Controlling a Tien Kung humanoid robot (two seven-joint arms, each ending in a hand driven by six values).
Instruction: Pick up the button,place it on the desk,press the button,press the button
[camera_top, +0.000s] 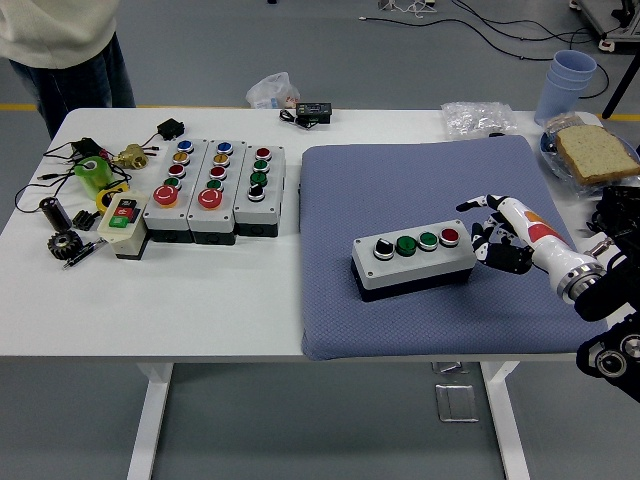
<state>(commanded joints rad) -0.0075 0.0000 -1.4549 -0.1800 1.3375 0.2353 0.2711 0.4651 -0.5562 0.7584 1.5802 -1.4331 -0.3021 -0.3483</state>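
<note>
A single camera sits high on the robot's side of the white table (250, 300), looking forward and down across it. The table's near edge runs along the lower part of the picture, its far edge near the top, with grey floor beyond. Both side edges run out of the picture, though the view stands well back. No second view shares the scene.
</note>
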